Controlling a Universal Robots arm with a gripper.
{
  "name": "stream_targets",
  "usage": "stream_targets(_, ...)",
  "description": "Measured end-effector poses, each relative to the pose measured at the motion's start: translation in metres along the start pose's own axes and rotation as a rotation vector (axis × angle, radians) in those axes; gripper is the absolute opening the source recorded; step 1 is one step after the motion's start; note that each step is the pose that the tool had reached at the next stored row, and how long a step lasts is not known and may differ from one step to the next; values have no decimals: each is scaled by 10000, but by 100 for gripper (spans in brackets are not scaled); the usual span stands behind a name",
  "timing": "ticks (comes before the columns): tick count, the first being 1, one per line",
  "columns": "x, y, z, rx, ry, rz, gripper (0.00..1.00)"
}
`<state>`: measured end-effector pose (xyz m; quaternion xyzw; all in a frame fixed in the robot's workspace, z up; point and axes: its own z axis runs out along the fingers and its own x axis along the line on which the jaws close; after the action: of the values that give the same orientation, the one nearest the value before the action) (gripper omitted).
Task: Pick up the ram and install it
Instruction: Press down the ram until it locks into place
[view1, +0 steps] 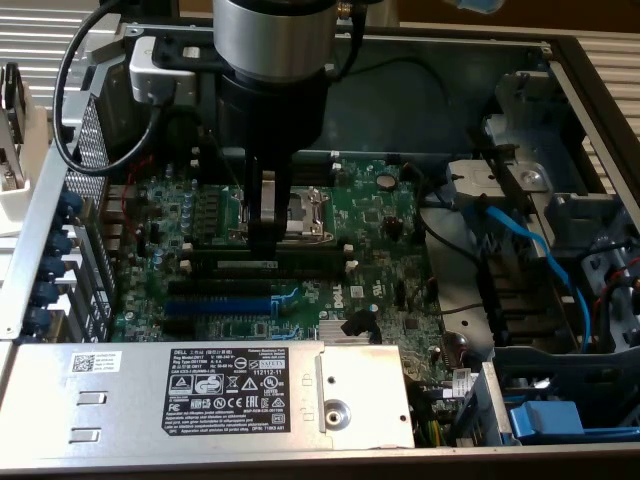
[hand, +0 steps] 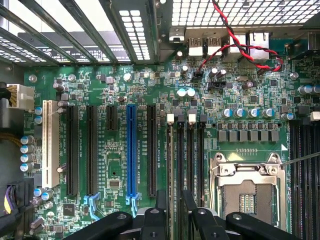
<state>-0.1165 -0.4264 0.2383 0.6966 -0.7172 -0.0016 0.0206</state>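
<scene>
You find the ram (view1: 310, 256) lying along one of the long black memory slots (view1: 215, 270) on the motherboard (view1: 385, 215), just beside the bare processor socket (view1: 300, 212). In the exterior view it seems to stand in the slot rather than lie loose. I therefore judge the pick-up done and the seating done or nearly so. You cannot tell from here whether both end latches are locked.

The gripper (view1: 265, 238) hangs straight over the stick. Its fingers (hand: 161, 205) are partly open, one to either side of the slot line, and nothing is clamped between them.

The container is the opened computer case (view1: 560, 60). It holds:
- the motherboard
- the silver power supply (view1: 200, 385) with its black label, along the near edge
- a blue expansion slot (view1: 215, 303) next to the memory slots
- a light-blue cable (view1: 530, 245) running over the metal drive bay toward the exterior view's right
- a red-and-black twisted wire (hand: 240, 47) near the rear ports
</scene>
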Motion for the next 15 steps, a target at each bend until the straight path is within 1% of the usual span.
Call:
stream_targets(1,0,0,0,0,0,0,24)
stream_targets(3,0,0,0,0,0,0,11)
stream_targets(15,0,-8,0,-6,0,-1,10)
